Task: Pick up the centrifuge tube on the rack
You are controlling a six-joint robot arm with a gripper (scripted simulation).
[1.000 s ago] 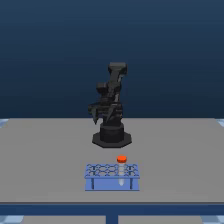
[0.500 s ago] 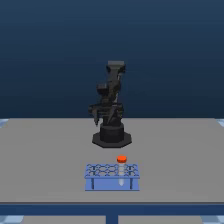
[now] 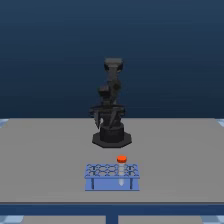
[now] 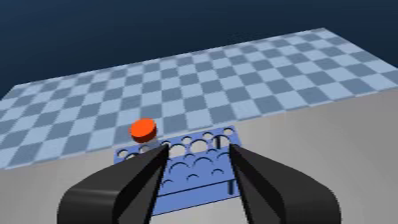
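Task hardly begun: centrifuge tube [image 3: 121,161] not yet lifted, standing upright in a hole at the far right part of the rack [image 3: 111,184], orange-red round cap above the top plate. Gripper [image 4: 199,149] spread apart and holding nothing, well back from the rack. Approach, grasp and lift all remaining. Rack light blue, low, rectangular, with round holes; fingers [image 4: 133,175] dark, smooth, tapered.

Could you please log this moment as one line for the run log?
phase: approach | end effector: open, well back from rack | centrifuge tube: seated in rack, ungrasped
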